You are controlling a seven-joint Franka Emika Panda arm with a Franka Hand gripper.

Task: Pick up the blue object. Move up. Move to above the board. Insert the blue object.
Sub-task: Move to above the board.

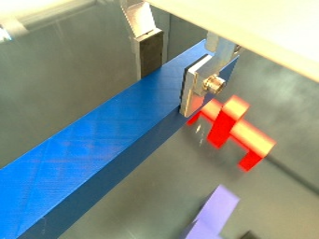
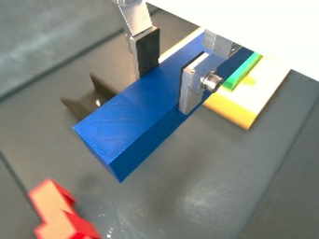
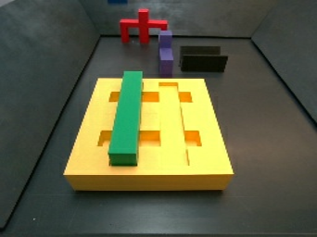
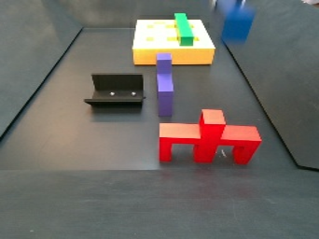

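Holding the blue object between their two silver plates, the jaws are clenched on it in a wrist view; the red piece and a purple block lie on the table far below them. In a wrist view, the bar hangs lifted, with the board and its green bar beyond the jaws. In a side view, the board has a free groove beside the green bar; the jaws are not visible. In a side view, the blue bar floats blurred near the board. Picking and lifting seem done; centring above the board and inserting remain.
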